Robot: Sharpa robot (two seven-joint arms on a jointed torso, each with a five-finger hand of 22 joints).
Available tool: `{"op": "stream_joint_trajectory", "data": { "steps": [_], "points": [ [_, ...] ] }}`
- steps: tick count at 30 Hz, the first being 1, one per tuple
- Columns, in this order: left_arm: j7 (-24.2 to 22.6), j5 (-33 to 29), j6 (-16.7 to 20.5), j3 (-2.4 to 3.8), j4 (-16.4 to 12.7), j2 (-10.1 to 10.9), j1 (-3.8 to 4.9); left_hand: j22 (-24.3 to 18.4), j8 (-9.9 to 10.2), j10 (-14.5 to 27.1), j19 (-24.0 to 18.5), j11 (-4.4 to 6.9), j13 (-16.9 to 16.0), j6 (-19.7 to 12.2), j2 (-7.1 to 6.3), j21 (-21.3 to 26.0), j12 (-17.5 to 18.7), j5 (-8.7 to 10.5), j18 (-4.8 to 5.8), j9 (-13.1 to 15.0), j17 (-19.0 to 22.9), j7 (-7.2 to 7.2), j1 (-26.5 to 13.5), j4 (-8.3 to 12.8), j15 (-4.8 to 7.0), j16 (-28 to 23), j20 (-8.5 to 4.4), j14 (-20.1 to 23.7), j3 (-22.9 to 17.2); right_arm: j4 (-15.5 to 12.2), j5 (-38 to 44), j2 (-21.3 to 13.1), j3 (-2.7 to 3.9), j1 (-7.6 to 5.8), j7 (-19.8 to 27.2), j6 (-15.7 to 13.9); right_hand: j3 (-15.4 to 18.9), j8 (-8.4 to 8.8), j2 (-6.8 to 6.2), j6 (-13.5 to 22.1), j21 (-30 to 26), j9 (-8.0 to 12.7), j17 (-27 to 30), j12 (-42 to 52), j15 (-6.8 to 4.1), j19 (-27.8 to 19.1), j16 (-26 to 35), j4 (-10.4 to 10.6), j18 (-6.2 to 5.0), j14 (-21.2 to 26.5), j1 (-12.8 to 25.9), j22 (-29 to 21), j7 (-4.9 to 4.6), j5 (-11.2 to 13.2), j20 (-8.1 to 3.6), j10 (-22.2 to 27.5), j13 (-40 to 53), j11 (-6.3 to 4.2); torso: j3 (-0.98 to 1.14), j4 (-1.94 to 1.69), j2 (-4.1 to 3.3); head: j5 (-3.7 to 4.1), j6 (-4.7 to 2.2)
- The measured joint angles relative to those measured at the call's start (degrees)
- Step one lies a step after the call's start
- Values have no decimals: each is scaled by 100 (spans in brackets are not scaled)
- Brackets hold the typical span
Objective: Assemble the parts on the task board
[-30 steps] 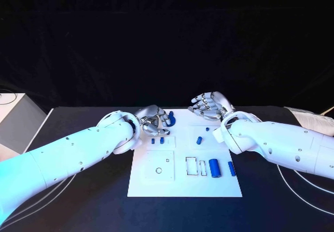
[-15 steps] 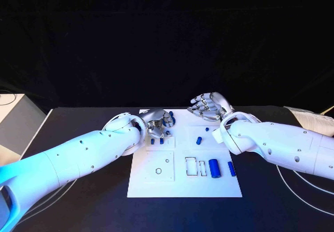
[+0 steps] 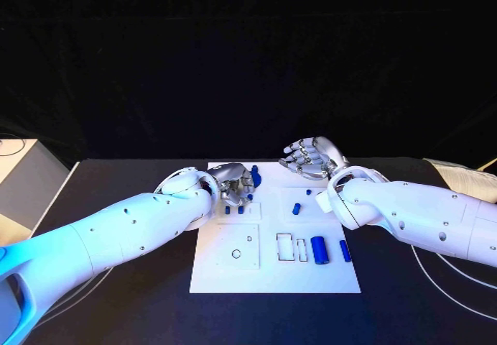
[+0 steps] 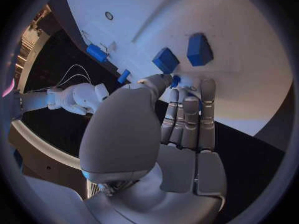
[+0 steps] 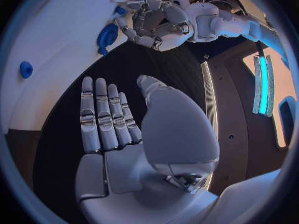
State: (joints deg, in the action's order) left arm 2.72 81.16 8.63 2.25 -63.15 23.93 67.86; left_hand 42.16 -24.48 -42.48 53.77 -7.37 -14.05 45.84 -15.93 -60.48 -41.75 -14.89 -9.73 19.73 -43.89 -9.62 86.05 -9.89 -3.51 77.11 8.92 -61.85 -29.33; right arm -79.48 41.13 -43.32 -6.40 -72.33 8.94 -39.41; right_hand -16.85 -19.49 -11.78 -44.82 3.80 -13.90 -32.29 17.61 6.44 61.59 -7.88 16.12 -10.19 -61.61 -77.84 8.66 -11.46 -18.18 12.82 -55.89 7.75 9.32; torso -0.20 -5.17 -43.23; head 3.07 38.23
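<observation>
Looking down from the head camera, I see the black table (image 3: pixel 124 287) spreading across the scene, with the white task board (image 3: pixel 271 277) lying flat in its middle.

My left arm (image 3: pixel 114 233) crosses in from the near left, and my right arm (image 3: pixel 424 215) reaches in from the right.

My right hand (image 3: pixel 314 158) hangs over the far right corner of the board. In its wrist camera the fingers (image 5: pixel 102 117) lie straight and side by side with the thumb set apart, so I read that hand as part open and holding nothing.

My left hand (image 3: pixel 234 184) sits over the far left part of the board. In its wrist camera the fingers (image 4: pixel 190 117) run straight toward the board while the thumb is still apart from the fingertips, near a small blue part (image 4: pixel 176 80). I read that as not yet a pinch on the part, though most of the part is hidden and I cannot tell its shape.

On the near right of the board lies a thick blue cylinder (image 3: pixel 319 249), with a thinner blue rod (image 3: pixel 345 250) just beside it on the right. A small blue peg (image 3: pixel 296 209) sits farther back near the middle. Two short blue blocks (image 4: pixel 200 50) stand just beside my left fingertips.
</observation>
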Motion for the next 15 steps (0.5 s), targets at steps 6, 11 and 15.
{"op": "stream_joint_trajectory", "data": {
  "steps": [6, 11, 15],
  "points": [
    [120, 43, -62, 2, 11, -35, 1, 122, 34, -137, 52, 40, 29, 110, 2, -100, -19, 0, 0, -60, -58, 10, -2, 50, 43, 72, -11, -61, -138, -2, 0, 4, 0, -1, 0, 0, 0, 0, 0, 0, 0, 0, 0, 0, 0, 0, 0, 0, 0, 0, 0, 0, 0, 0, 0, 0, 0, 0, -7, -4, 0, 2, 9],
    [169, 62, -94, 2, 35, -72, 3, 197, 66, -189, 81, 51, 42, 129, 2, -170, -34, 0, 0, -86, -87, 30, -2, 73, 44, 112, -41, -102, -208, -3, -1, 10, 0, -1, 2, 0, 0, 0, 0, 0, 0, 0, 0, 0, 0, 0, 0, 0, 0, 0, 0, 0, 0, 0, 0, 0, 0, 0, -10, -3, 1, 3, 10],
    [191, 69, -112, 1, 59, -97, 3, 263, 66, -238, 132, 69, 59, 169, 2, -242, -35, 0, 0, -105, -121, 30, -2, 96, 62, 168, -51, -157, -262, -3, -1, 13, 0, -2, 3, 0, -16, 0, 0, 0, 0, 0, 12, 0, 0, 0, 33, -16, 0, 0, 0, -11, 0, 0, 0, 0, -15, 0, -10, -2, 1, 2, 13]
  ]
}}
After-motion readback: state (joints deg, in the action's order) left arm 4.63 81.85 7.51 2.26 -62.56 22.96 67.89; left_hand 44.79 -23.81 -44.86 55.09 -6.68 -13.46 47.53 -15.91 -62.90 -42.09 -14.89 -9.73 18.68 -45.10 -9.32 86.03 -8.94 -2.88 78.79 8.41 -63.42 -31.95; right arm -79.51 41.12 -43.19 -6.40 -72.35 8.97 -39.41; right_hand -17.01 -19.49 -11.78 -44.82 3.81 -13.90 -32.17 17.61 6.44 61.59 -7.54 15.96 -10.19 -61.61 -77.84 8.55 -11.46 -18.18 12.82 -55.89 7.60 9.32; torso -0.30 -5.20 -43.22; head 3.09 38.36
